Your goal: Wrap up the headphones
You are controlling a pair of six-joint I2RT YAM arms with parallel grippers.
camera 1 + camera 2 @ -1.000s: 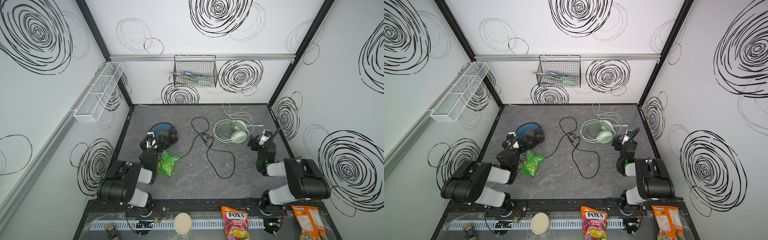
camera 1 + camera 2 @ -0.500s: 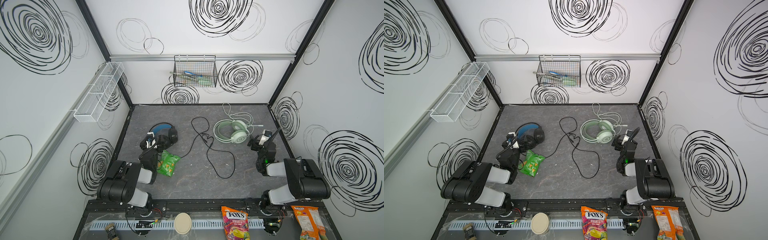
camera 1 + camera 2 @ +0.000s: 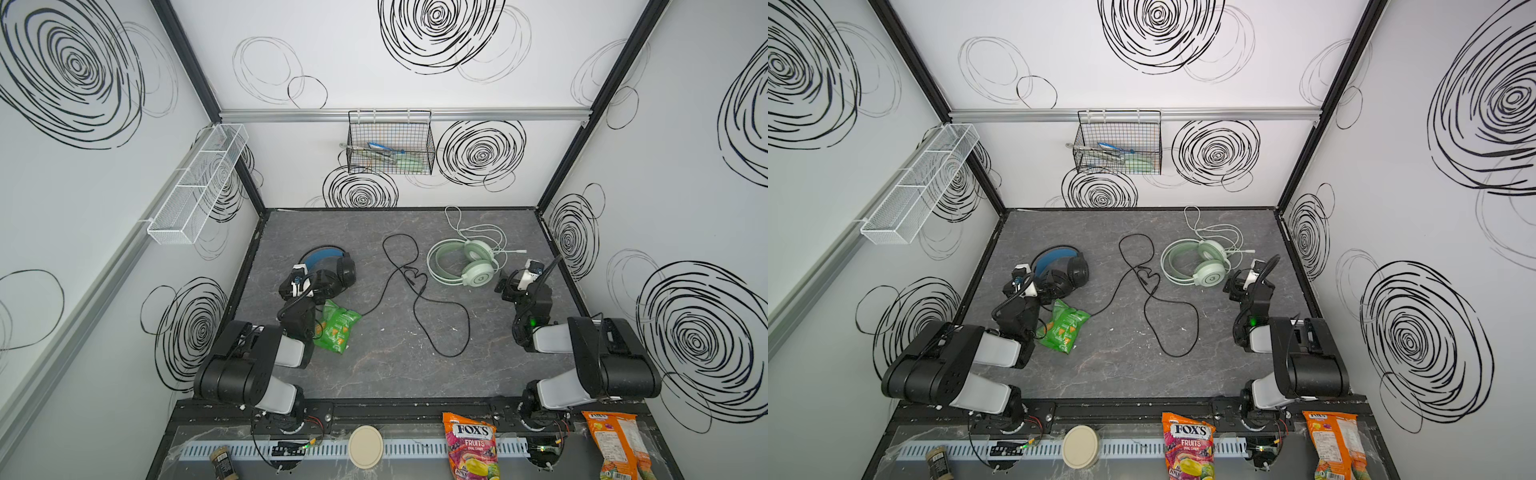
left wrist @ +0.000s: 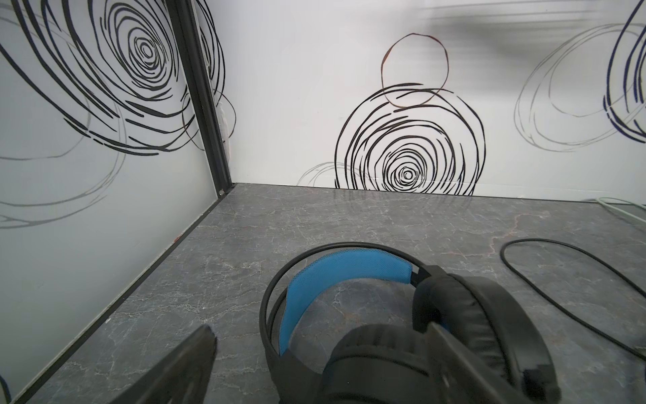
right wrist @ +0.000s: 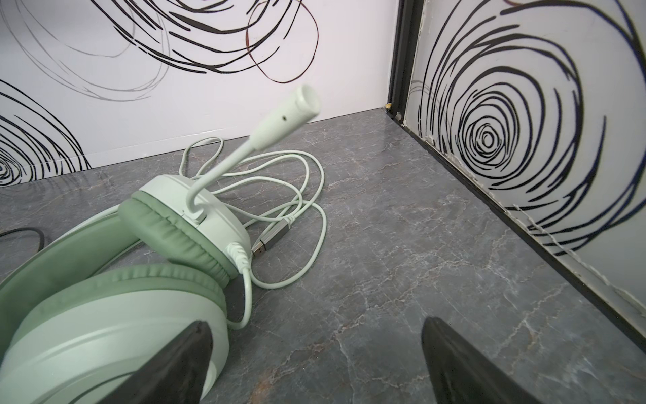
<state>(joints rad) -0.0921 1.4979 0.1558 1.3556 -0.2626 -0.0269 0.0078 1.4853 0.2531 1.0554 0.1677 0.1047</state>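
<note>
Black headphones (image 3: 344, 271) and mint headphones (image 3: 478, 274) lie near opposite walls (image 3: 124, 291); left claw (image 4: 320, 330) and right claw (image 5: 316, 323) gape wide.

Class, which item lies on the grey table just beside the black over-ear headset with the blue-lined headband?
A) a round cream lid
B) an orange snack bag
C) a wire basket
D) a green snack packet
D: the green snack packet lies right next to the black blue-lined headset in both top views.
</note>
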